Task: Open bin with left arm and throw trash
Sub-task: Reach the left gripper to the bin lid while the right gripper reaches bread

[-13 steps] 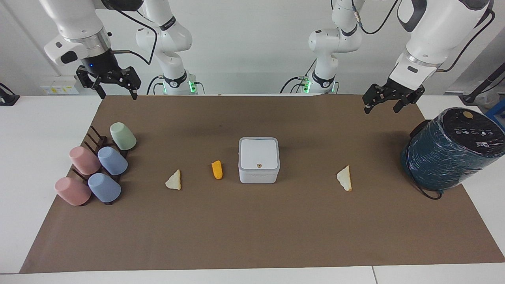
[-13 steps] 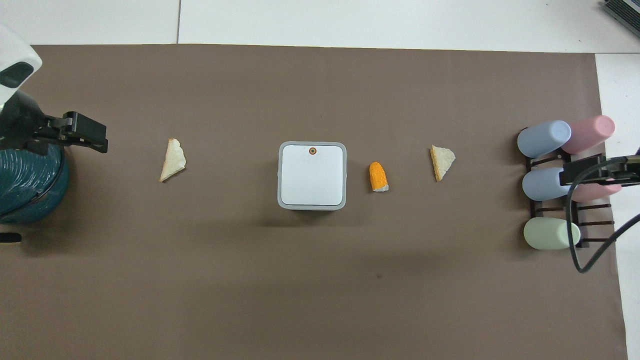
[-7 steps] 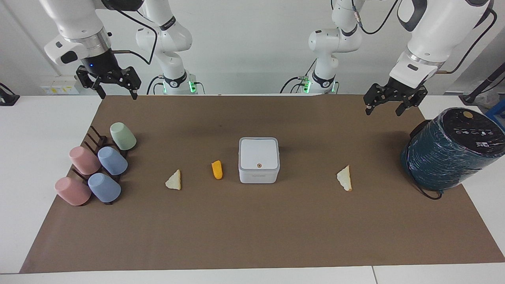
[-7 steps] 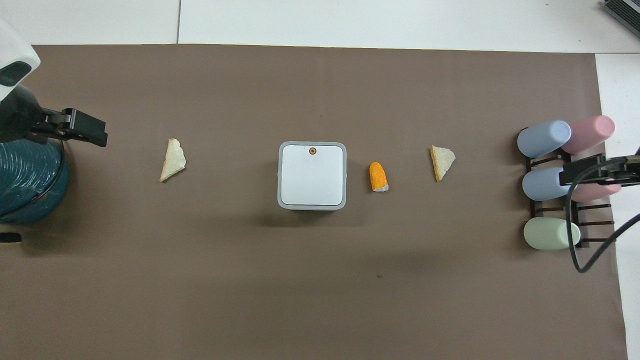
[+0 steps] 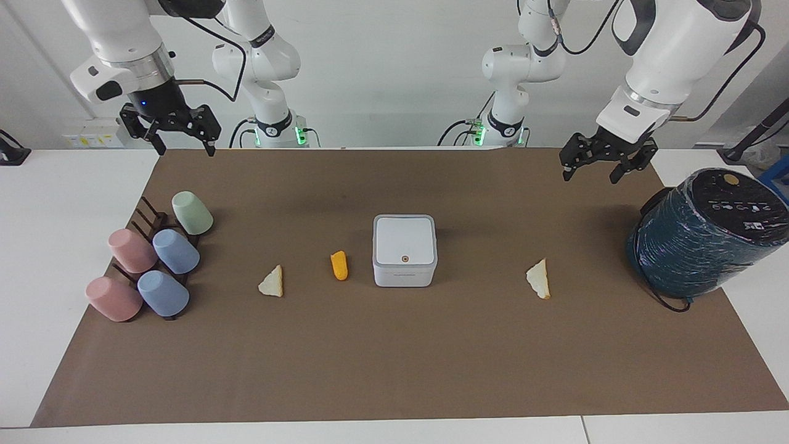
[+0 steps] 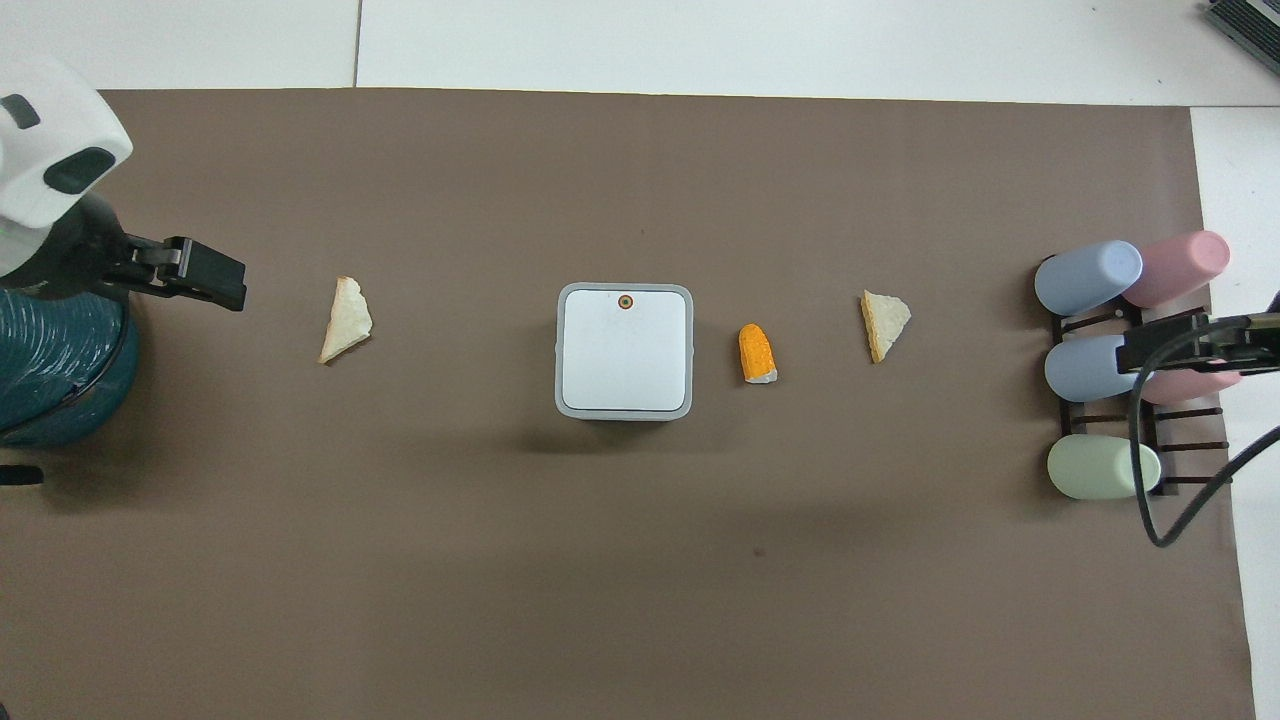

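Two grippers up, fingers spread, holding nothing: left gripper (image 5: 590,166) over the mat by the cylinder (image 5: 703,234), right gripper (image 5: 171,128) waits above the cups (image 5: 151,262). Bin (image 5: 404,250) mid-mat, lid closed. Risk: a push could slide the light bin or knock the orange piece (image 5: 339,265). Wedges (image 5: 272,282) flank it, nothing blocks.

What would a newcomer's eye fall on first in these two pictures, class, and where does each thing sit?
The white bin stands shut at the middle of the brown mat, with an orange piece beside it. A big dark-teal cylinder sits at the left arm's end. Pastel cups lie on a rack at the right arm's end.
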You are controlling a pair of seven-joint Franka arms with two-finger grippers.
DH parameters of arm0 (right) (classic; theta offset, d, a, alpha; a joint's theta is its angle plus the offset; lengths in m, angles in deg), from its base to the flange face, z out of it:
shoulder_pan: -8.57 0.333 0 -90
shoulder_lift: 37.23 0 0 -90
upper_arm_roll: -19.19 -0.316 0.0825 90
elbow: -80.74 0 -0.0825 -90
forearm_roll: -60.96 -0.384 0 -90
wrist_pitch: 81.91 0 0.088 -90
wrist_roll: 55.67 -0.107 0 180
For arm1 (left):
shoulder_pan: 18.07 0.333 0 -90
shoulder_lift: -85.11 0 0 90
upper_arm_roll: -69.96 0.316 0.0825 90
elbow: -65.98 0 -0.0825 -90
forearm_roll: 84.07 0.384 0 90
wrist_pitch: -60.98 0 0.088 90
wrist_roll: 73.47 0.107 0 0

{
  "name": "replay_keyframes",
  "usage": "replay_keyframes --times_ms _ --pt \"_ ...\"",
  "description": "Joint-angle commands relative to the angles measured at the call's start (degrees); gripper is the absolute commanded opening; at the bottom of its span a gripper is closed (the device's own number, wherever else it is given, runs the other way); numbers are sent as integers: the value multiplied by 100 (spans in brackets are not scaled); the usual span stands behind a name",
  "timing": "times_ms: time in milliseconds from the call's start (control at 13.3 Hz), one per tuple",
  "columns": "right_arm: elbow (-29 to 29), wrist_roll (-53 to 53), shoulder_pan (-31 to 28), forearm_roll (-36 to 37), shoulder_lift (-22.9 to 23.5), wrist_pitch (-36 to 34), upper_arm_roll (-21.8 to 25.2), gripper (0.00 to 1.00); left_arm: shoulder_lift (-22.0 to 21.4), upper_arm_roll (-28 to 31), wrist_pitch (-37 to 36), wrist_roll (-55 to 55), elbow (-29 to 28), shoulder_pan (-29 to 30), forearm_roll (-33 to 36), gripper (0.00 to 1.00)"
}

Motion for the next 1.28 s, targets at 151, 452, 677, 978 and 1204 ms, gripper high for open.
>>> replay_keyframes --times_ms 151,452,677,978,1204 --pt "376 -699 -54 20 -213 439 -54 100 -529 44 453 -546 -906 -697 -56 20" --pt "945 -1185 200 -77 -10 1463 -72 100 -714 35 1171 -1272 -1443 -1224 -117 0" --pt "1290 -1132 464 -77 453 2300 -72 100 -574 35 1797 -1917 -1620 -1507 -503 0" --pt "1343 -1176 650 -77 1464 3363 -63 100 -21 35 2622 -2602 -1558 -1806 -724 0" --pt "1720 -1202 737 -77 1896 4321 -63 100 375 35 3159 -2839 -1436 -1902 -961 0"
